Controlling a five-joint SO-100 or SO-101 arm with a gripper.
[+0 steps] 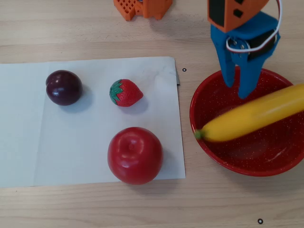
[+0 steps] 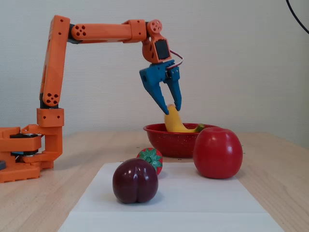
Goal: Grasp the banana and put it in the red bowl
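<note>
**Resting banana, gripper spread above the bowl**

Looking down from the overhead view, you see the banana (image 1: 251, 114) lying across the red bowl (image 1: 247, 164), its green stem tip at the bowl's left rim and its far end running off the right edge of the picture; it looks slightly blurred there; in the fixed view the banana (image 2: 173, 121) leans inside the red bowl (image 2: 166, 140), one end raised toward the blue fingers.

Your gripper (image 1: 237, 90) hangs over the bowl's upper rim in the overhead view, its two blue fingers parted with a clear gap between them; in the fixed view the gripper (image 2: 173, 107) shows the same spread, tips pointing down at the bowl, right at the banana's raised end; whether a tip touches the fruit you cannot tell from either view.

Left of the bowl in the overhead view lies a white paper sheet (image 1: 28, 123); on it, nearest the bowl, sits the red apple (image 1: 135, 155); above the apple is the strawberry (image 1: 125, 92); farthest from the bowl is the dark plum (image 1: 63, 87); the bowl itself stands on the wooden table (image 1: 95, 209), just off the sheet's right edge.
</note>
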